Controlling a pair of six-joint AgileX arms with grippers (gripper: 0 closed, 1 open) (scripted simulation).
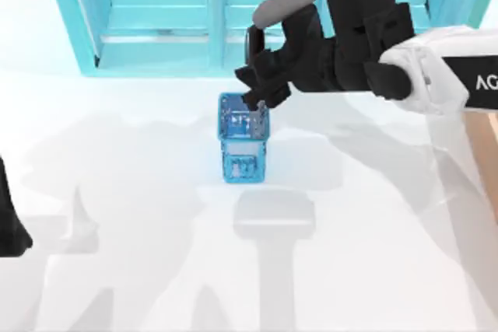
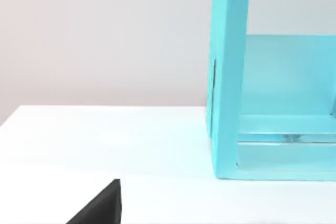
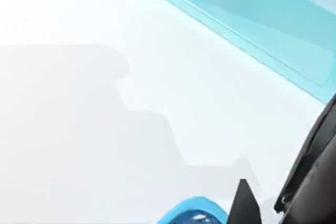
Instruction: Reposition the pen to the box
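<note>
Where right pincer (image 1: 259, 100) grips, silver-grey, black-capped pen (image 1: 283, 2)

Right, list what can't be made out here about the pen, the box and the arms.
- Pen: top view, a grey sliver at the right hand, whose body covers the rest.
- Box: top view, a tan strip cut off by the right edge, partly behind the right arm.
- Blue basket contents: top view, blurred through the mesh.
- Left arm: top view, cut off by the left edge.
</note>
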